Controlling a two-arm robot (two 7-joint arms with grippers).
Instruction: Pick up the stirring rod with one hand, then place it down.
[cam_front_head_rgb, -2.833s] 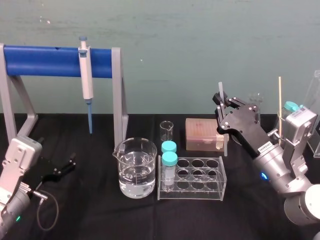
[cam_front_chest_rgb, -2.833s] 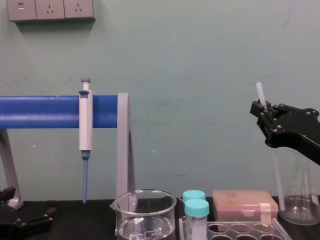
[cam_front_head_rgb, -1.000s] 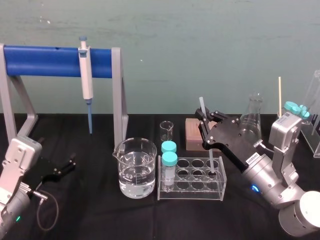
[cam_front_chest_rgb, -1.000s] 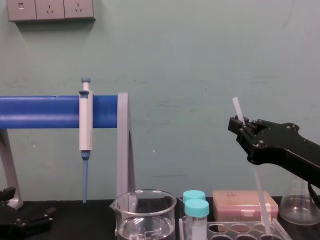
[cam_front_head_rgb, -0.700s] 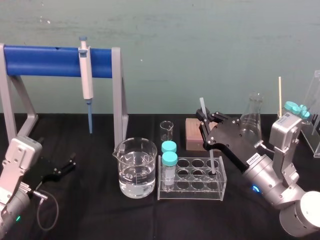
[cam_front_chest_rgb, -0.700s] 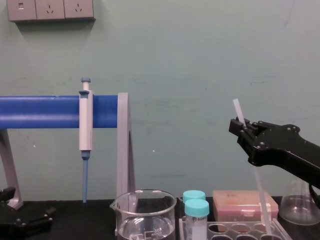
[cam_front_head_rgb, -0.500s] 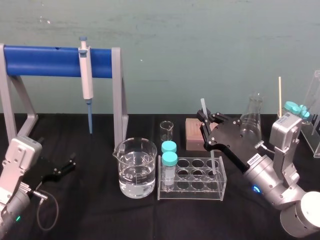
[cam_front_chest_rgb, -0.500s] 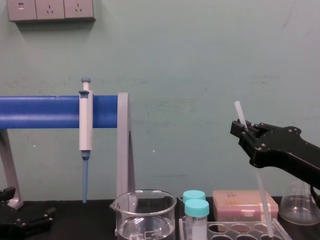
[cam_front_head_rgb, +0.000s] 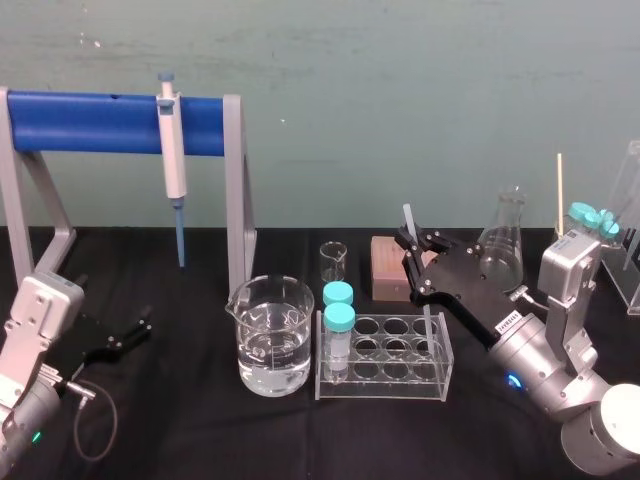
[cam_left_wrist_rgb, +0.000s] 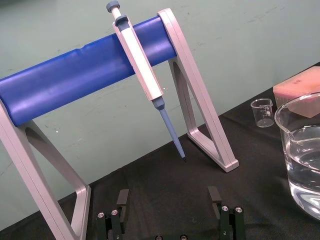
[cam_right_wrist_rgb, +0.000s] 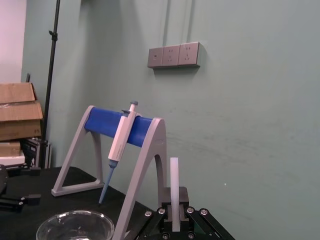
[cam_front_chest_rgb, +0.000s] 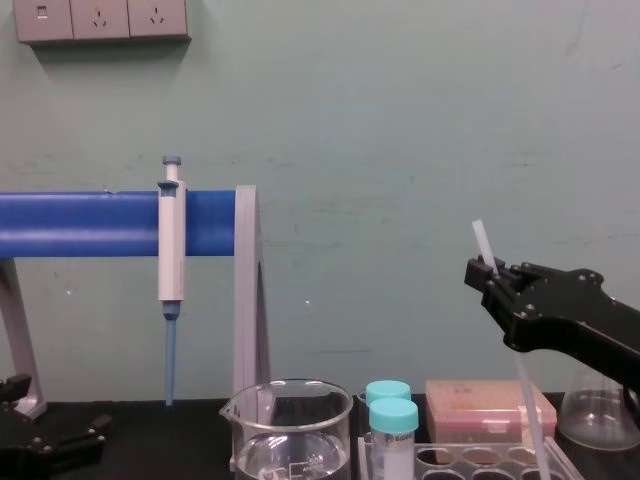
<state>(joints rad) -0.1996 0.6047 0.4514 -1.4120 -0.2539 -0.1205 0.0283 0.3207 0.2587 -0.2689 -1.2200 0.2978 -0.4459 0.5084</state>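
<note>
Right gripper (cam_front_head_rgb: 412, 243): clamped tight on the stirring rod (cam_front_chest_rgb: 481, 240), whose top leans toward 11 o'clock.
Rod tip: the chest view has it down at the tube rack (cam_front_head_rgb: 385, 385), probably inside a right-hand well.
Right wrist view: the rod's top pokes above the fingers (cam_right_wrist_rgb: 182, 196).
Left gripper (cam_front_head_rgb: 125, 335): at 8 o'clock, fingers spread, empty.

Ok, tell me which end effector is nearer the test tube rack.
Right. The right end effector is just above the test tube rack's right side, shut on the stirring rod. The left end effector sits far off to the left, beyond the beaker.
</note>
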